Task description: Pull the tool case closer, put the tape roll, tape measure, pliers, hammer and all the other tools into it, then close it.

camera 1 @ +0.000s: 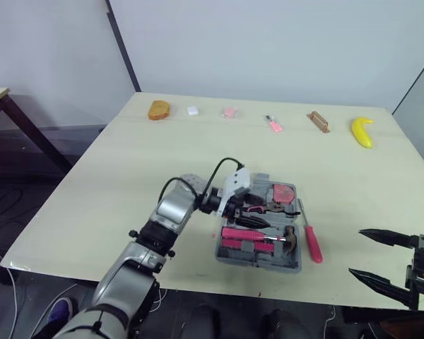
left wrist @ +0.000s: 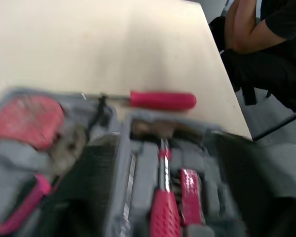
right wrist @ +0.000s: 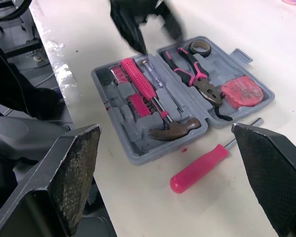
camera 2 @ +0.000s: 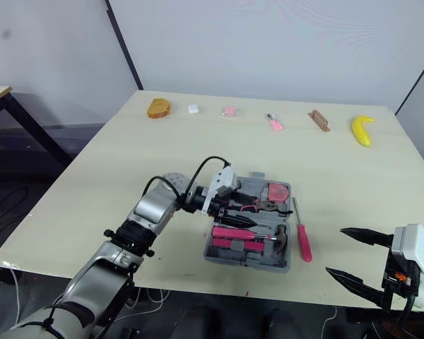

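The right gripper (camera 1: 355,252) hung over the near edge of the worktop (camera 1: 127,176), its two black fingers spread wide with nothing between them. Just ahead of those fingers and toward the left arm lay a pink-handled screwdriver (right wrist: 200,168), flat on the worktop, just beside the tool case (camera 1: 261,261) but outside it.

The case lay open, both grey halves flat, near the worktop's front edge. The left gripper (right wrist: 162,44) hovered low over it, fingers parted and pinching nothing. In the left wrist view the hammer (right wrist: 155,101) ran up between the two fingers, seated in its moulded slot, pink grip toward the wrist and head toward the screwdriver. In the other half of the case, off to one side of the left fingers, sat the pliers (right wrist: 195,74), the pink tape measure (right wrist: 244,91) and the tape roll (right wrist: 200,47).

Well beyond both sets of fingers, a row of small things lined the far edge: an orange-brown bun-like item (camera 1: 159,109), a small white piece (camera 1: 193,111), two pink pieces (camera 1: 230,112) (camera 1: 273,125), a brown piece (camera 1: 318,121) and a banana (camera 1: 362,132). A person (left wrist: 266,44) in black sat past the worktop's near edge.
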Action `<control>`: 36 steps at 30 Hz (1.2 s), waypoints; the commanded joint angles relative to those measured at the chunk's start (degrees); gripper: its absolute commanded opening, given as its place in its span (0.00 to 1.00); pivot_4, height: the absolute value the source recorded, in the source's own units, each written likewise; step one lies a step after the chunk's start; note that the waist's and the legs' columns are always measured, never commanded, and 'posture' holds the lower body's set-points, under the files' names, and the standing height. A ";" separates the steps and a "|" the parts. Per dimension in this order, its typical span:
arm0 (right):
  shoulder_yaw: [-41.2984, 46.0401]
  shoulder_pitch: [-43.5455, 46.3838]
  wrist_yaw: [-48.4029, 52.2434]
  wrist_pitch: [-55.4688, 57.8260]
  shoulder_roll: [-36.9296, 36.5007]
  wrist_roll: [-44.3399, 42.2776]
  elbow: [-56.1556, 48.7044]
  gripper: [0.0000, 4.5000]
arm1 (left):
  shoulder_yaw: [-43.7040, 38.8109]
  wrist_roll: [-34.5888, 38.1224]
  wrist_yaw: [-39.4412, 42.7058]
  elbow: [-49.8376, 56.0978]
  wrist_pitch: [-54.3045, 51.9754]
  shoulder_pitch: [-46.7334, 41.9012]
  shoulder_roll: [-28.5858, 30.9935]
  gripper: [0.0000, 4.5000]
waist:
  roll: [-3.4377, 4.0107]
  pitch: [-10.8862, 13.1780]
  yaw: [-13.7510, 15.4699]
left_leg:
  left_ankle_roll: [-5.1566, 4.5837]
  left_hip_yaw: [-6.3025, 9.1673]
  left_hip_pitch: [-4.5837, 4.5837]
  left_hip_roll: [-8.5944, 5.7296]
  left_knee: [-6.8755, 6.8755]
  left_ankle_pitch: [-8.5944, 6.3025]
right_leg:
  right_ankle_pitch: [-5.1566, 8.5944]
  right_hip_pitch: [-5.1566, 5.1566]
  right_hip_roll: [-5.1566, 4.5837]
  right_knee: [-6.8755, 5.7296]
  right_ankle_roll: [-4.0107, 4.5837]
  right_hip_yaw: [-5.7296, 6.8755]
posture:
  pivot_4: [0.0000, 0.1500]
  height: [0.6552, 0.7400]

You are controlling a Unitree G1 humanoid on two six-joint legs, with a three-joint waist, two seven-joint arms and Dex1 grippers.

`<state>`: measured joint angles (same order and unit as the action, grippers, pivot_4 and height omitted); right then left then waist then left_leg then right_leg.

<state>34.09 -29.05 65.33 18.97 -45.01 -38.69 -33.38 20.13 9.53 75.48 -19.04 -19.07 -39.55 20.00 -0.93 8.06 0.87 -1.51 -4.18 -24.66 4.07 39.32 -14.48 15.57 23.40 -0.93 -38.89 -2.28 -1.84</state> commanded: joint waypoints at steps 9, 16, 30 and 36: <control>2.70 0.56 1.42 0.52 -1.89 -1.52 -0.15 1.00 | 3.71 -7.44 -4.14 -9.53 14.14 2.96 -2.35 0.00 | 0.00 0.00 -0.04 | 0.00 -0.01 0.01 0.00 0.00 0.00 | 0.00 0.00 0.00 0.01 0.00 0.00 | 1.00 1.00; 4.31 0.26 1.92 1.13 -2.75 -2.08 -0.30 1.00 | 10.31 -18.24 -7.94 -21.41 24.00 4.91 -1.01 0.00 | 0.04 -0.18 0.02 | -0.01 -0.02 0.12 -0.01 -0.01 0.00 | 0.00 -0.13 0.00 0.03 0.00 0.01 | 1.00 1.00; -3.57 8.06 -6.69 4.17 -0.50 -2.36 -2.05 1.00 | -0.58 -4.33 -8.69 -10.71 21.62 11.33 -2.63 0.00 | 0.09 -2.23 -1.46 | -0.04 -0.38 2.05 0.13 -1.02 -0.06 | 0.15 -1.79 -0.03 0.90 0.26 -0.43 | 1.00 1.00; -17.92 16.82 -22.63 4.05 8.53 8.38 -0.81 1.00 | -14.22 6.15 -21.62 7.01 9.54 17.48 -4.18 0.00 | 0.04 -1.23 -1.33 | -0.03 -0.25 1.78 0.14 -0.98 -0.05 | 0.07 -1.62 -0.03 0.86 0.12 -0.34 | 1.00 1.00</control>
<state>17.79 -13.83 47.14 24.36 -37.60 -33.69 -34.17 9.71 12.45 57.47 -16.97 -7.85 -22.64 16.23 -0.89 6.83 -0.45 -1.54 -4.47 -22.88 4.19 38.33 -14.53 15.63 21.79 -0.96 -38.02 -2.18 -2.19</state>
